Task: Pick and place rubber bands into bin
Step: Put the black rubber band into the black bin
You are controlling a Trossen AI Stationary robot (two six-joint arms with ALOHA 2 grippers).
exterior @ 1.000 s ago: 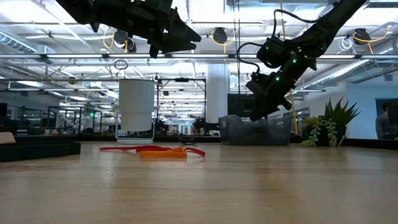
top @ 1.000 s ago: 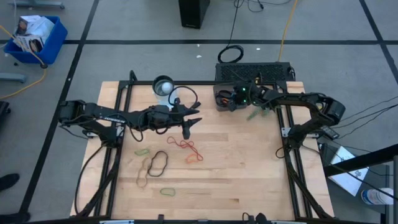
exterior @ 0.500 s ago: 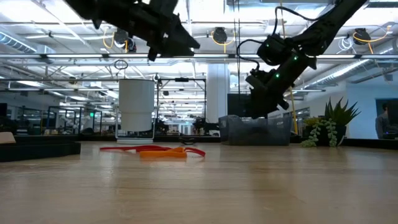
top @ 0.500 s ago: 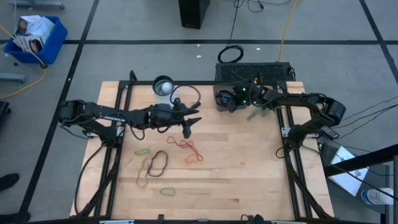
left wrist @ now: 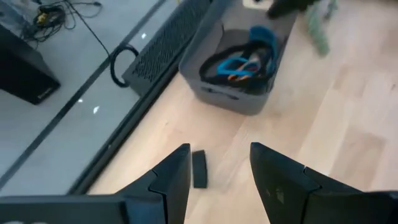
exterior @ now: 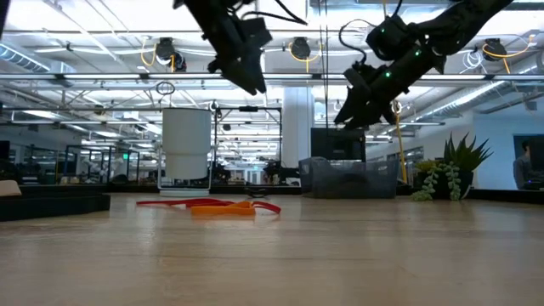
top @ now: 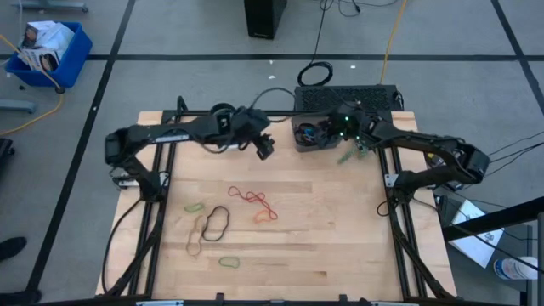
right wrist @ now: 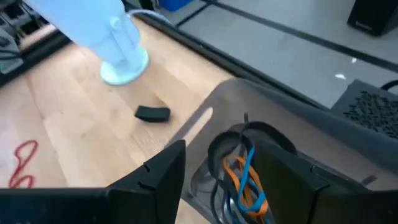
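Observation:
The smoky-grey bin [top: 299,141] stands at the table's far edge and holds blue, orange and black rubber bands [left wrist: 242,62]. More rubber bands lie loose mid-table: a red one [top: 246,196], an orange one [top: 265,215], a black one [top: 217,221], and green and tan ones [top: 195,246]. My left gripper [top: 265,150] hangs open above the table, just left of the bin, with nothing between its fingers [left wrist: 221,152]. My right gripper [top: 323,131] hovers open over the bin [right wrist: 249,93], its fingers either side of the bands inside [right wrist: 217,152].
A white round cup [right wrist: 121,50] stands at the far edge, left of the bin. A small black block [left wrist: 199,168] lies on the wood between cup and bin. A green sprig [top: 348,155] lies right of the bin. A black grille [top: 344,95] sits behind the table.
My left gripper has left the middle of the table above the red band, going toward the far edge and the bin. My right gripper has risen a little above the bin. The loose bands have stayed where they were.

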